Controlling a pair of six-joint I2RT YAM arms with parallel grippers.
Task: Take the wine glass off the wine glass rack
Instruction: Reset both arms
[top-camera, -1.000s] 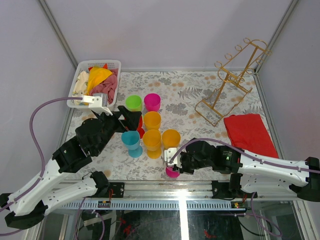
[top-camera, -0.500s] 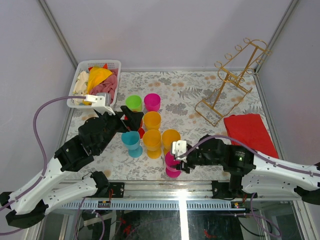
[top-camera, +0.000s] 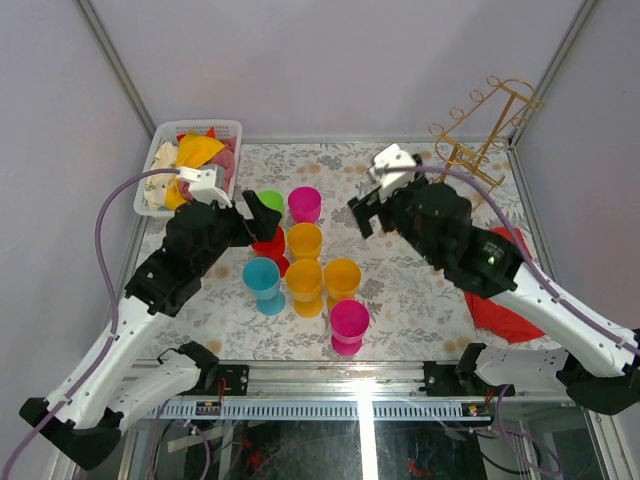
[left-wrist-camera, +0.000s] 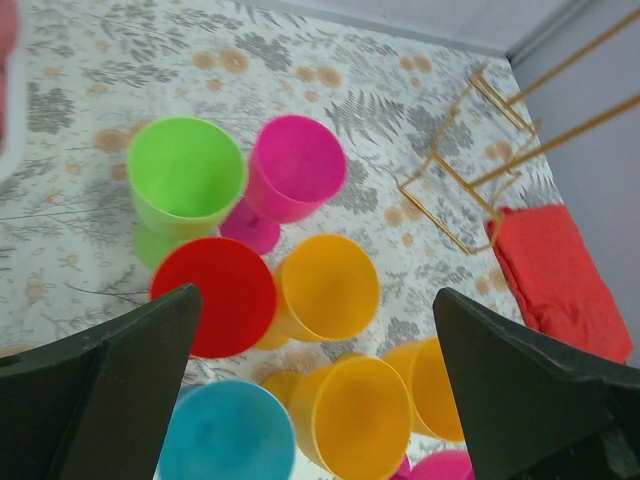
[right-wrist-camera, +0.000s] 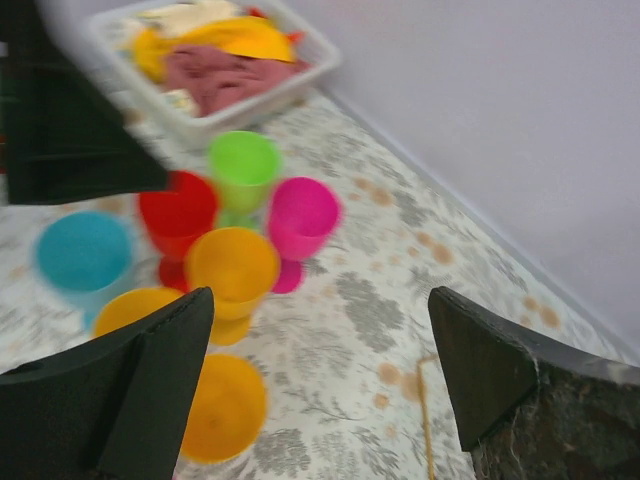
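The gold wire wine glass rack (top-camera: 470, 170) stands at the table's back right with no glass hanging on it; its base shows in the left wrist view (left-wrist-camera: 450, 190). Several coloured plastic wine glasses stand upright mid-table. A magenta wine glass (top-camera: 349, 322) stands alone nearest the front edge. My right gripper (top-camera: 362, 215) hangs open and empty above the table, left of the rack (right-wrist-camera: 428, 420). My left gripper (top-camera: 258, 218) is open and empty over the red glass (left-wrist-camera: 215, 295) and orange glass (left-wrist-camera: 328, 285).
A white slatted basket (top-camera: 167, 132) with cloths sits at the back left. A red cloth (top-camera: 500, 265) lies at the right, partly under my right arm. Green (top-camera: 268, 203), magenta (top-camera: 305, 203) and blue (top-camera: 262, 280) glasses crowd the middle.
My right gripper opened off the magenta glass near the front edge, then rose and swung back toward the rack. The left arm lowered and reached slightly farther back.
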